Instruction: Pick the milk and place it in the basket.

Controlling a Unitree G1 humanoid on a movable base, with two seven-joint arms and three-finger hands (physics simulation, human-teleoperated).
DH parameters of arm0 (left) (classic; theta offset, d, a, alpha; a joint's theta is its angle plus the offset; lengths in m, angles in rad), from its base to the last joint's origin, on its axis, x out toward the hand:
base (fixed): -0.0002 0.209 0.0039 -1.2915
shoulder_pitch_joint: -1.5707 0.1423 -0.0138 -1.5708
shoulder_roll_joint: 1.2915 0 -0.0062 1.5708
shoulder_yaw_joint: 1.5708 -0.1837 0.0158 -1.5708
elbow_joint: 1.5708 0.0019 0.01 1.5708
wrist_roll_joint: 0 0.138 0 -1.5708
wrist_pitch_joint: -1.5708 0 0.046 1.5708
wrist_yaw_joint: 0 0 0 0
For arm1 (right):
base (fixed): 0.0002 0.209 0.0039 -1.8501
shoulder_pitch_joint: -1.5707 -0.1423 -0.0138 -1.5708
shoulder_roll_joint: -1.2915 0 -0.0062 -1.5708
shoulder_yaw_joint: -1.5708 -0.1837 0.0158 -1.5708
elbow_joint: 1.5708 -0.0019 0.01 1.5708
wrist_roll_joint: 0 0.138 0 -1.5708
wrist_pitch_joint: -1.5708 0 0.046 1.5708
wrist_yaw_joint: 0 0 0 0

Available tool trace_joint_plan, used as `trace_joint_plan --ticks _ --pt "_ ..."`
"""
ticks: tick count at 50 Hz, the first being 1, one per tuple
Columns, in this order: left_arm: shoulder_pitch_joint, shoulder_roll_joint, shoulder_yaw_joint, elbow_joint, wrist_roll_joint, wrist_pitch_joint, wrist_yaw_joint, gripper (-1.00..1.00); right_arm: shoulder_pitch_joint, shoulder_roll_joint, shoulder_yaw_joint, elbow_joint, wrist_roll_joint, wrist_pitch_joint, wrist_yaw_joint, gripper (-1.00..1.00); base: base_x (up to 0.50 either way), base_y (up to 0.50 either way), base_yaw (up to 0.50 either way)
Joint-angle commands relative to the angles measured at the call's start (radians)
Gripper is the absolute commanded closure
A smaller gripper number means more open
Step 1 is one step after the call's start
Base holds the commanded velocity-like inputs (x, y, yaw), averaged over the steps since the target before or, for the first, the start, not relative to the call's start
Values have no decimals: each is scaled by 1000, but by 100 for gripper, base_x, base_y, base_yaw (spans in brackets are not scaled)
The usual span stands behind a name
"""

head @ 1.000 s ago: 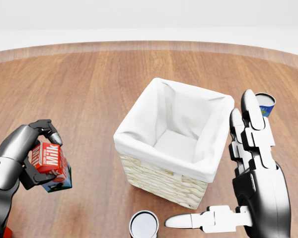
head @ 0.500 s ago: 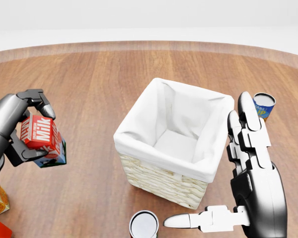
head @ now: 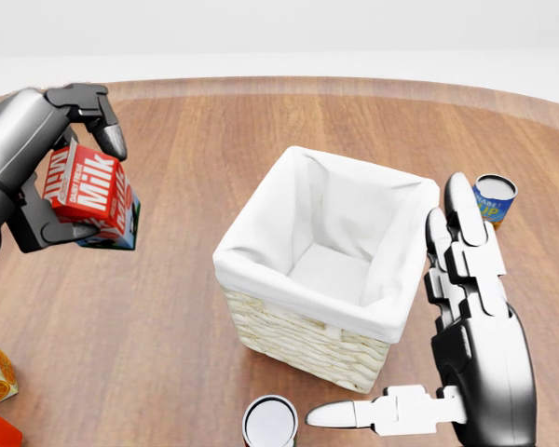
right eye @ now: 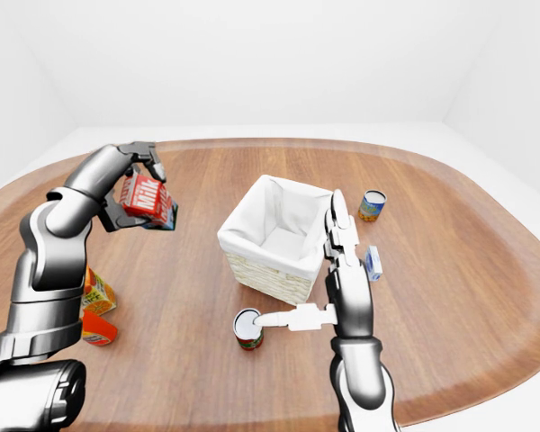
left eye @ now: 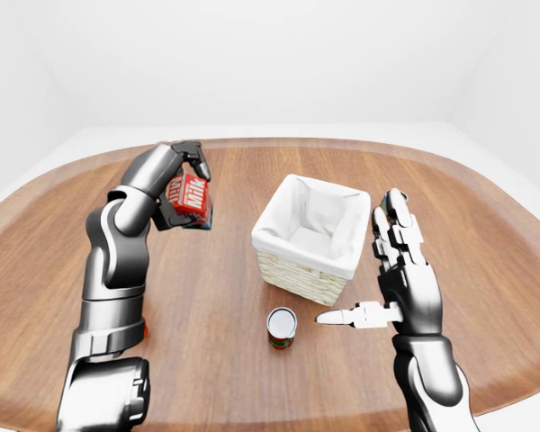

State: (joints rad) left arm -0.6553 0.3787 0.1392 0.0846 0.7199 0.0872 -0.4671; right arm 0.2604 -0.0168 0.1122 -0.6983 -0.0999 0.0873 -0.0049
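left hand [head: 51, 177] raised gripping milk [head: 88, 194], right hand [head: 466, 345] splayed

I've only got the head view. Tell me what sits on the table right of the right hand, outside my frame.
Observer: A small blue-and-white carton stands beside the right hand, below the blue can in the right-eye view.
Operator: Now describe the can at my bottom edge.
Observer: That can has a side hidden from you: red, with a green band at the base.
Operator: Report what's under the left arm.
Observer: Two orange cartons, close together.
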Motion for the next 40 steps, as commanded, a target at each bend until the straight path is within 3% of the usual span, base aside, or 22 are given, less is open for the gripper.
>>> trace_joint_plan --ticks 1,29,40 --pt "-77 -7 -7 -73 -3 0 -35 100 -1 0 0 5 0 0 0 -100 0 0 0" --pt "-193 -68 -58 -66 63 0 -72 100 -2 -1 8 16 -9 0 -3 -100 0 0 0" --pt "-243 -117 -78 -78 69 0 -106 100 2 -3 14 26 -14 0 -5 -100 0 0 0"
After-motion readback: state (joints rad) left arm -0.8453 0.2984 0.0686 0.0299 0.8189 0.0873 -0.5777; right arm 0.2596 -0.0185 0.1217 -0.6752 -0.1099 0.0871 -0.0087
